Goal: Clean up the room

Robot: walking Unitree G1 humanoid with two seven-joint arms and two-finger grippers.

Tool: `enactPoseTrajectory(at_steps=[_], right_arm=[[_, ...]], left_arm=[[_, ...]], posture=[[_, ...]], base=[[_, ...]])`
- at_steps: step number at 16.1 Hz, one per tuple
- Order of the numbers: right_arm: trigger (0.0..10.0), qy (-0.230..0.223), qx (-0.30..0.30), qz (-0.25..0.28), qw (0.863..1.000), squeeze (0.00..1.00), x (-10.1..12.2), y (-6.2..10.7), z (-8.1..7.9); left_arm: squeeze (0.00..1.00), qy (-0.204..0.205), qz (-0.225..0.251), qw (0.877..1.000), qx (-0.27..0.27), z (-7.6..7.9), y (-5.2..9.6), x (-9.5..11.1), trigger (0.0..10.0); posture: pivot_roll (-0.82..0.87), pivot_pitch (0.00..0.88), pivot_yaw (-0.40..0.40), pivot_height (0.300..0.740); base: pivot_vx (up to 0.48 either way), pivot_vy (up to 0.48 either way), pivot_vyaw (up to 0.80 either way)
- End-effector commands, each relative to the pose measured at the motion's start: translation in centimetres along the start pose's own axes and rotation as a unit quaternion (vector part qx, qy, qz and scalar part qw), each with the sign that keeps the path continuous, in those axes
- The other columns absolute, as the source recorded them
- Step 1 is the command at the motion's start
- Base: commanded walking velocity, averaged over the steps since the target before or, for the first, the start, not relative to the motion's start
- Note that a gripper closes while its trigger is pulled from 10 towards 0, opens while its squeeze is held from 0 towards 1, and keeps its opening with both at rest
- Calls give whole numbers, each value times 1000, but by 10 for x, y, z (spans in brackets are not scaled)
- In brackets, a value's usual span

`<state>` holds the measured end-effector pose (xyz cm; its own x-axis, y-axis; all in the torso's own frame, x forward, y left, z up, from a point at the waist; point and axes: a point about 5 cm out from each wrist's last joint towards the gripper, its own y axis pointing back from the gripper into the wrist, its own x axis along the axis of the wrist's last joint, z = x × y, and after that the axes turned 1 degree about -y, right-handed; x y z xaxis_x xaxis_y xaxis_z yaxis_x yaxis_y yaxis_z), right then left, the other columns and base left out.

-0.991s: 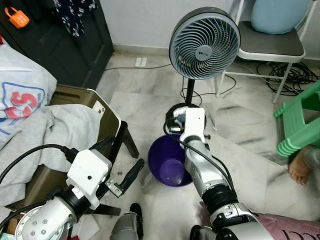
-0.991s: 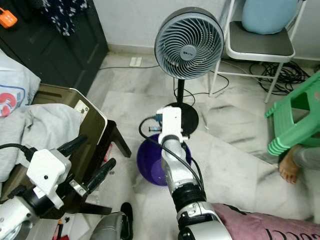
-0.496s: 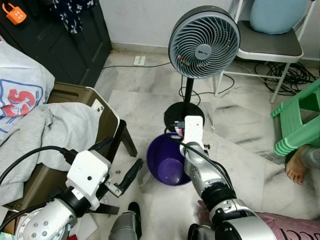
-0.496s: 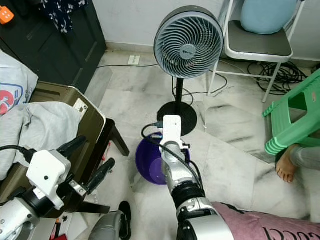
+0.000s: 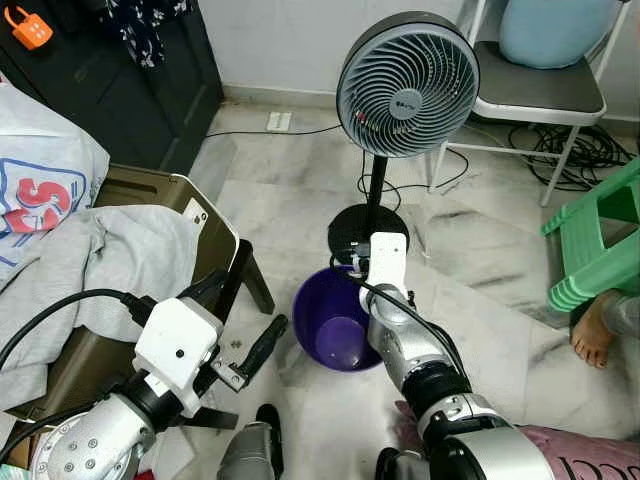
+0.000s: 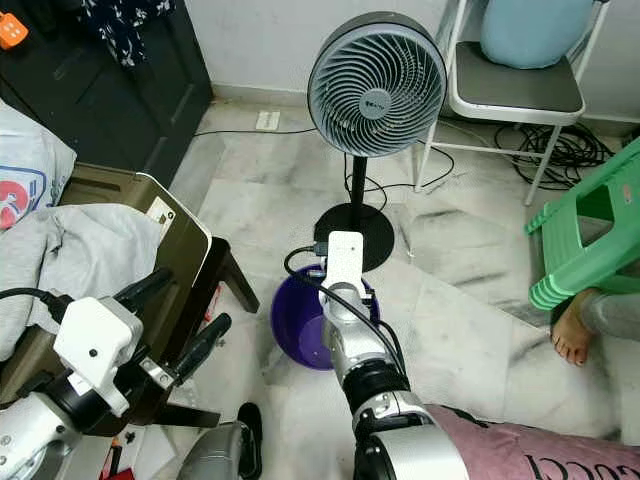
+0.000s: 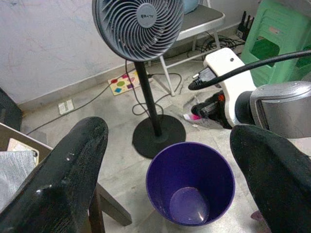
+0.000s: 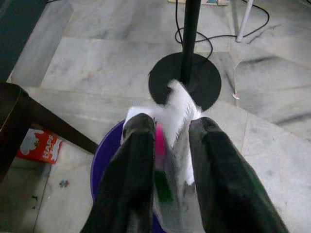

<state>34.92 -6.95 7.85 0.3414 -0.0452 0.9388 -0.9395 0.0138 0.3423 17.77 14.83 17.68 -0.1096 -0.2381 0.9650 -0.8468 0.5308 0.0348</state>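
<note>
Wrapper being let go over the purple bin (image 5: 335, 335).
Right gripper (image 8: 167, 160) jaws release what looks like a white-and-pink wrapper (image 8: 177, 116) above the bin's far rim; left gripper (image 7: 165, 160) jaws apart, near-left.

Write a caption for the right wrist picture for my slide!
Right hand releases a white-and-pink wrapper above the purple bin.

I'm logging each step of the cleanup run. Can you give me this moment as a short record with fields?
right gripper: letting go of white and pink wrapper, over the bin's rim
purple bin: upright on the marble floor, looks empty inside
left gripper: open, holds nothing, pointed toward the bin
fan: stands just behind the bin
</note>
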Motion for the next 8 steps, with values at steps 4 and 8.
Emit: enactPoseTrajectory(at_steps=[4,8], right_arm=[[10000,-9,16,2,1000,1000,4,1,-14],[10000,-12,17,3,1000,1000,5,0,-15]], left_arm=[[0,-6,-4,1000,8,0,1,-2,10000],[0,-6,-3,1000,9,-1,0,-2,10000]], posture=[[265,265,50,740],[265,265,55,740]], base=[[0,0,0],[0,0,0]])
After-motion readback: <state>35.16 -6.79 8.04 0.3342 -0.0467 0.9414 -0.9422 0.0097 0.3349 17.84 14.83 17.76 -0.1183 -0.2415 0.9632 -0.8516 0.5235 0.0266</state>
